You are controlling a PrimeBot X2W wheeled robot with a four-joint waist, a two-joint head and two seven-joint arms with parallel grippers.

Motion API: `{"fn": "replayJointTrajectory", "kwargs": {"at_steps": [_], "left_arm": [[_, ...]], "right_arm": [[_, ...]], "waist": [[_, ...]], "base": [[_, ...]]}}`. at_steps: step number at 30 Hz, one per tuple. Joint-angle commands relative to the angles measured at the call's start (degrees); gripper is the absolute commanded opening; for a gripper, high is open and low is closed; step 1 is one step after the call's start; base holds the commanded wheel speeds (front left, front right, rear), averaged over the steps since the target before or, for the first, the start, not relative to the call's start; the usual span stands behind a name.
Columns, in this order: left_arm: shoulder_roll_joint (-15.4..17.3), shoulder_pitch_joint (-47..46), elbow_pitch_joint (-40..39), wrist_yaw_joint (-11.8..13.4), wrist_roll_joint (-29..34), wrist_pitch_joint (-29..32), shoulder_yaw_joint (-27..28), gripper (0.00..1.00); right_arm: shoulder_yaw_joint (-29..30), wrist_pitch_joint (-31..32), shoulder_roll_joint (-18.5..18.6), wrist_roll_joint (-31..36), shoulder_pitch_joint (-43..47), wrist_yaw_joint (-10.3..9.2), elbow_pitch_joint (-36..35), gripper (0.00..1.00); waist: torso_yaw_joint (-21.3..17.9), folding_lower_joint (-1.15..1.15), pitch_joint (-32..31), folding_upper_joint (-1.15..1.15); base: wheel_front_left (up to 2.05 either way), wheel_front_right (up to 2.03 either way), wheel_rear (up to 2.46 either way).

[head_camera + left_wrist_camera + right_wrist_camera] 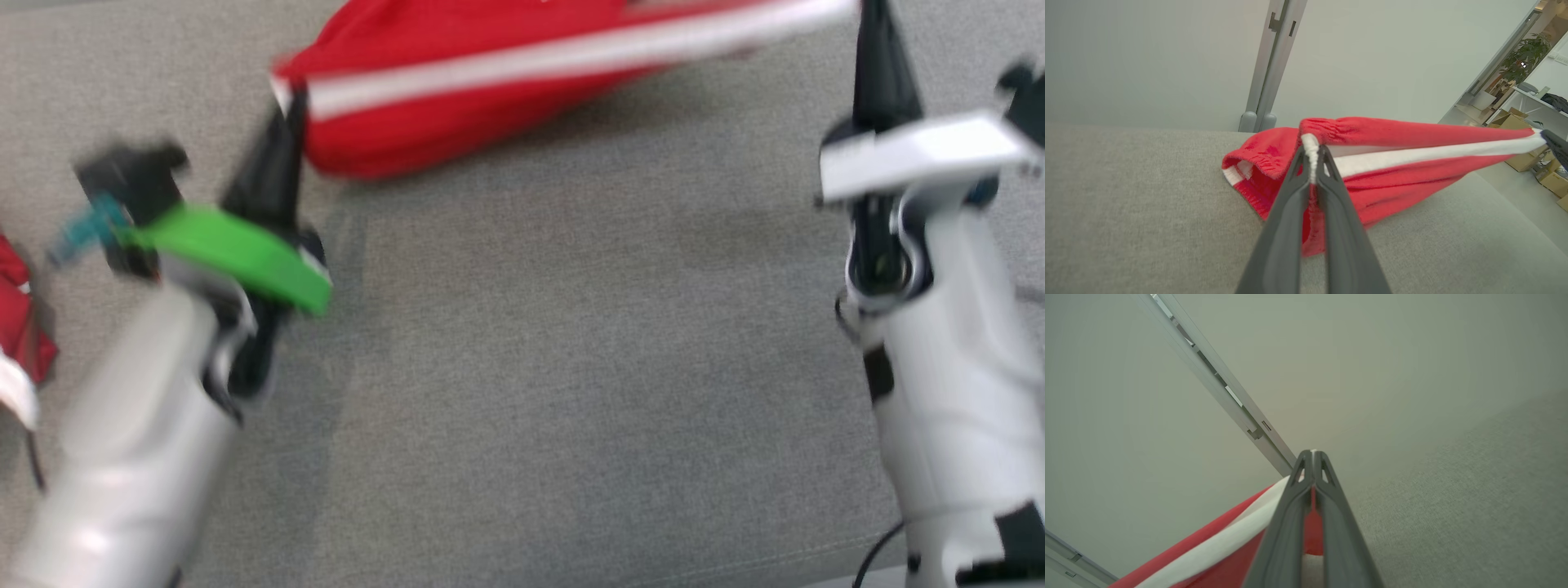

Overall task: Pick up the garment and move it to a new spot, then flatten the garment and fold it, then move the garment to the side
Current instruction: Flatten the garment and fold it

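The garment (457,90), red with one white stripe along it, hangs stretched in the air between the two grippers at the far side of the grey fabric surface (571,343). Its slack lower folds sag toward the cloth, and whether they rest on it cannot be told. The left gripper (1312,151) is clamped on the gathered white-edged waistband end. The right gripper (1312,453) has its jaws pressed together on the stripe at the opposite end. In front of the garment the grey surface runs broad and bare between the two pale forearms down to a seam near the bottom of the head view. Behind the garment the surface ends against a plain wall (1147,61), so there is little room on that side. To the right in the left wrist view the surface drops off toward a floor with cardboard boxes (1519,159). Counted: one held garment, one second red-and-white cloth (20,335) at the left edge of the head view, two grippers, one upright metal post (1274,61) on the wall, several boxes.
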State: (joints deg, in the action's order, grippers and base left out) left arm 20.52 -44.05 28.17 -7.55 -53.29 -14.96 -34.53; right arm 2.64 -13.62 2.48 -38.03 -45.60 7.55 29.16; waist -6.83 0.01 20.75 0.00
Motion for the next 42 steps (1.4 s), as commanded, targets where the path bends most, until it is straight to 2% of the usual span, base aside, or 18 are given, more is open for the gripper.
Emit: {"fn": "replayJointTrajectory", "kwargs": {"at_steps": [1,7,13,19,25,32,37,42], "left_arm": [[-0.4,4.86,0.62,0.11,0.76,-0.3,1.35,0.0],[-5.25,20.55,-0.21,0.13,6.97,-0.32,6.78,0.0],[-8.91,31.48,-2.42,0.13,12.09,-0.33,11.1,0.0],[-11.29,39.88,-5.09,0.13,15.63,-0.34,13.14,0.0],[-12.81,44.98,-8.86,0.13,18.02,-0.34,13.56,0.0],[-13.24,40.9,-11.16,0.12,20.44,-0.31,12.7,0.0],[-13.4,34.42,-12.08,0.11,20.29,-0.27,11.26,0.0],[-13.48,27.99,-11.64,0.11,19.41,-0.27,10.07,0.0]], "right_arm": [[0.8,-0.13,0.81,-0.86,3.73,-0.12,-0.62,0.0],[0.27,-0.07,0.82,-4.42,19.37,-0.13,-1.34,0.0],[0.12,-0.61,0.83,-7.47,30.86,-0.14,-2.18,0.0],[1.08,0.32,0.86,-10.24,39.61,-0.17,-4.71,0.0],[1.13,1.58,0.77,-11.68,44.82,-0.17,-9.1,0.0],[2.03,2.64,0.68,-9.8,39.77,-0.11,-13.41,0.0],[2.84,5.36,0.62,-5.13,30.24,-0.11,-13.7,0.0],[2.56,7.46,0.57,-0.04,19.05,-0.1,-10.44,0.0]], "waist": [[0.86,-0.01,-2.5,0.0],[1.7,-0.01,-7.3,0.0],[2.71,-0.01,-12.39,0.0],[3.04,-0.01,-15.74,0.0],[3.86,-0.01,-16.51,0.0],[6.23,-0.01,-12.96,0.0],[8.13,-0.01,-8.4,0.0],[9.87,-0.01,-4.17,0.0]], "base": [[0.0,0.0,0.0],[0.0,0.0,0.0],[0.0,0.0,0.0],[0.0,0.0,0.0],[0.0,0.0,0.0],[0.0,0.0,0.0],[0.0,0.0,0.0],[0.0,0.0,0.0]]}}
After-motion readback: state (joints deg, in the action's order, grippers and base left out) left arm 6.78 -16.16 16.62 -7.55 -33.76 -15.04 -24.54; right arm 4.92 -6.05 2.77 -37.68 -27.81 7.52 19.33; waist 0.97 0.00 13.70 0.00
